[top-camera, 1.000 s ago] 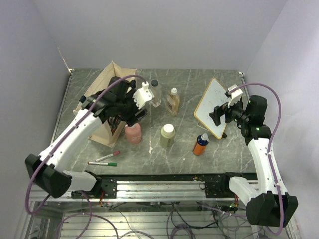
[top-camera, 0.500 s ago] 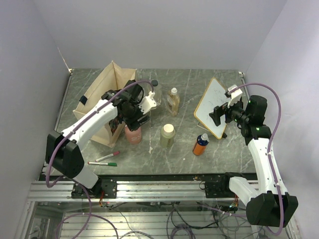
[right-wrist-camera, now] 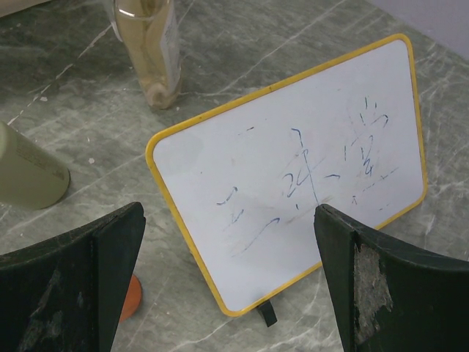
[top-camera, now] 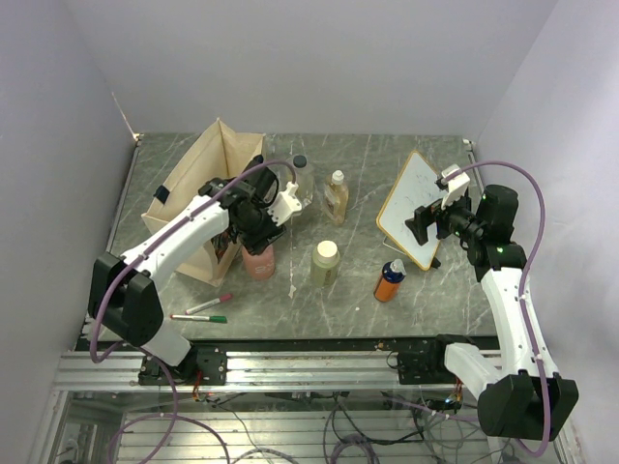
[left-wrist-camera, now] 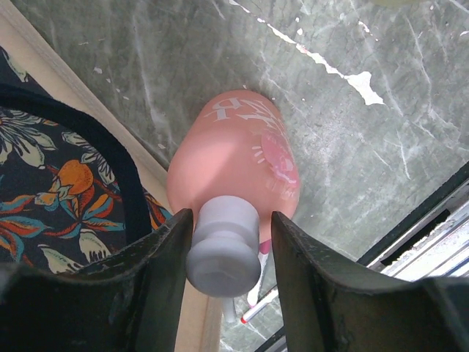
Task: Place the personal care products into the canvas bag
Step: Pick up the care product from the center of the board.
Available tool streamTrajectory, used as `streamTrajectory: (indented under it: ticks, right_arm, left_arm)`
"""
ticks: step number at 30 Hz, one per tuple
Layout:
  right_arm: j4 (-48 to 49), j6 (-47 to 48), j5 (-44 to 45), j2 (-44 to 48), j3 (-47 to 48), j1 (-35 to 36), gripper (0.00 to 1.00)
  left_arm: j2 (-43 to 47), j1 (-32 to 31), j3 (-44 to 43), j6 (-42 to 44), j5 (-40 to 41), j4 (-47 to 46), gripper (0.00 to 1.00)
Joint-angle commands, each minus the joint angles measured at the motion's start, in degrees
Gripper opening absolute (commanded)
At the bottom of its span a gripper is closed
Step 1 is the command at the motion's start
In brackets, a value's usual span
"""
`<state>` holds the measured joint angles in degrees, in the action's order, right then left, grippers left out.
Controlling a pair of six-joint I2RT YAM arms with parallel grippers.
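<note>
The salmon-pink bottle (top-camera: 258, 262) stands upright just right of the canvas bag (top-camera: 193, 188). My left gripper (top-camera: 259, 235) is open, its jaws on either side of the bottle's white cap (left-wrist-camera: 223, 246), with a gap on the right side. The pink body (left-wrist-camera: 234, 161) shows below the cap, beside the bag's printed side (left-wrist-camera: 44, 183). The clear bottle (top-camera: 300, 179), amber bottle (top-camera: 336, 197), pale green bottle (top-camera: 324, 264) and orange bottle (top-camera: 390, 281) stand on the table. My right gripper (top-camera: 426, 222) is open and empty in front of the whiteboard.
The whiteboard (top-camera: 416, 208) stands propped at the right and takes up the middle of the right wrist view (right-wrist-camera: 293, 169). A red marker (top-camera: 208, 305) and a green marker (top-camera: 201, 318) lie near the front left. The left arm reaches across the bag's front.
My left gripper has moved from beside the bag's top toward the near side and down, so its jaws now flank the pink bottle's cap. The right arm has not moved.
</note>
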<state>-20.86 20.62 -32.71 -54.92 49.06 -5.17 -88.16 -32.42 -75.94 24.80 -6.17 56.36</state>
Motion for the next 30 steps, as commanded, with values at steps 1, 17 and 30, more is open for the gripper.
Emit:
streamTrajectory:
  ticks: [1, 17, 30]
  right_arm:
    - [0.4, 0.7, -0.9, 0.1, -0.5, 0.1, 1.00]
    - [0.3, 1.1, -1.1, 0.6, -0.6, 0.1, 1.00]
    - [0.4, 1.2, -0.8, 0.0, -0.7, 0.1, 1.00]
  left_arm:
    - [2.5, -0.4, 0.6, -0.9, 0.9, -0.4, 0.56]
    - [3.4, -0.5, -3.0, 3.8, -4.4, 2.5, 0.08]
    - [6.1, -0.6, -12.6, 9.8, -9.9, 9.3, 0.07]
